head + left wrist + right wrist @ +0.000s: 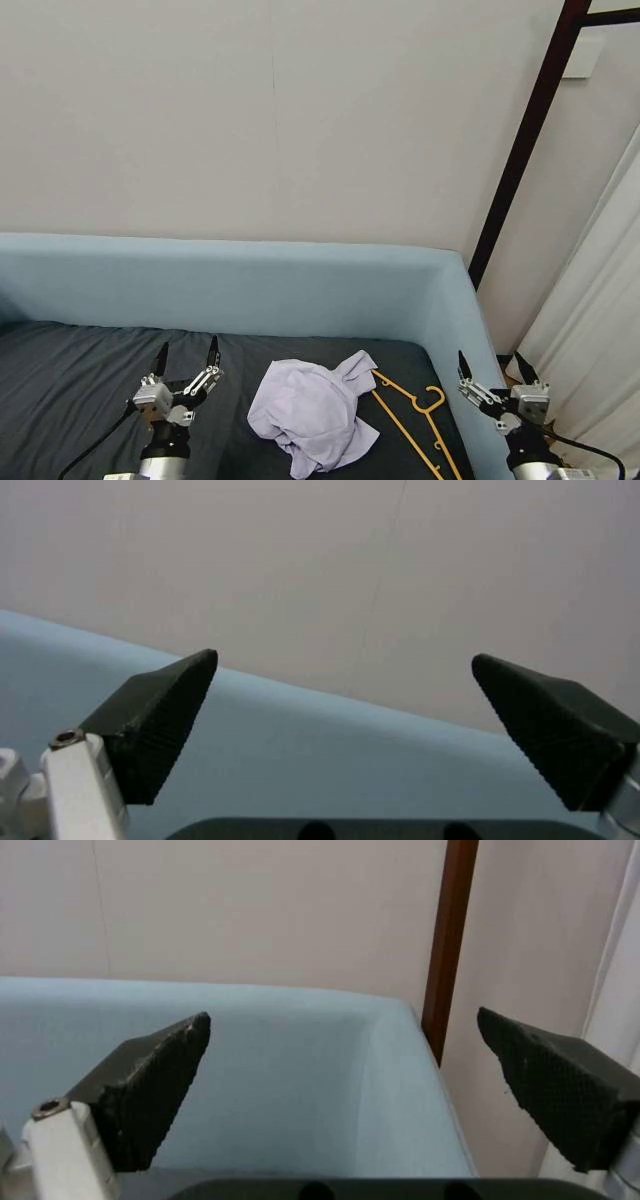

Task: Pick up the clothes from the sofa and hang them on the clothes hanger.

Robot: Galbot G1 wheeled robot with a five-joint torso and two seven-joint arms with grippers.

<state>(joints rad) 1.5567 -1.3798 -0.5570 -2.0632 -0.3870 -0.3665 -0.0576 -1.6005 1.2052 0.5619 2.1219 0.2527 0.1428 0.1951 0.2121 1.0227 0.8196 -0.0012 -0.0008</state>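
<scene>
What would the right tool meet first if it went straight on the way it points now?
Most likely the sofa backrest, near its corner with the armrest. The right tool, open, faces that light blue panel with nothing between, though depth is unclear.

no text, label, brand, number or sign can be read anywhere: not on the clothes (312, 415), not on the hanger (409, 422) just beside them, and not on the sofa (250, 290) they lie on.
</scene>
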